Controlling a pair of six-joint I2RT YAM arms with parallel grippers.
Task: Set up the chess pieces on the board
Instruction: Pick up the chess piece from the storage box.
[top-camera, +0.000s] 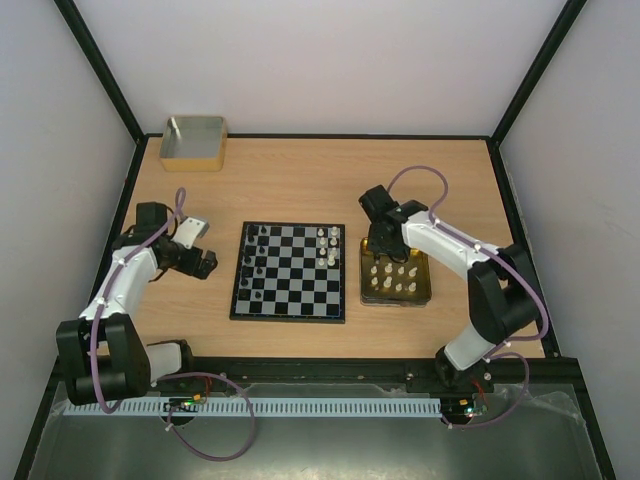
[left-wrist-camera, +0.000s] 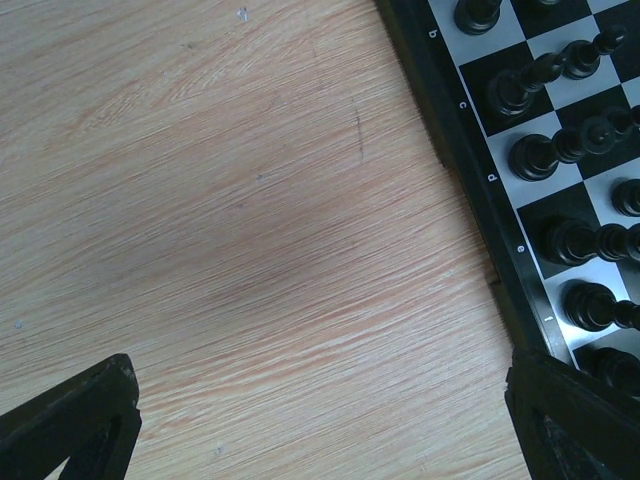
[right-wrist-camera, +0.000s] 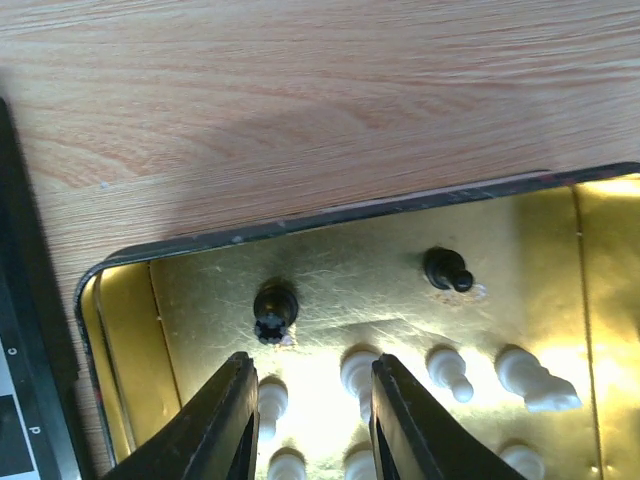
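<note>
Roughly midway: the board (top-camera: 289, 270) is part filled, and the right gripper (right-wrist-camera: 312, 362) is above the loose chessmen.

Black chessmen (top-camera: 255, 265) line the board's left columns in the top view, and a few cream chessmen (top-camera: 326, 243) stand at its upper right. The rest sit in the gold tin (top-camera: 428, 290) just right of the board, most likely kept there within easy reach. In the lower half of the right wrist view the jaws are part open above cream pieces (right-wrist-camera: 358, 372), with two black pieces (right-wrist-camera: 274, 312) beyond; I cannot tell whether one is pinched. The left gripper (left-wrist-camera: 320, 430) hovers over bare table (left-wrist-camera: 250, 220) beside the board's edge, jaws wide and empty.
</note>
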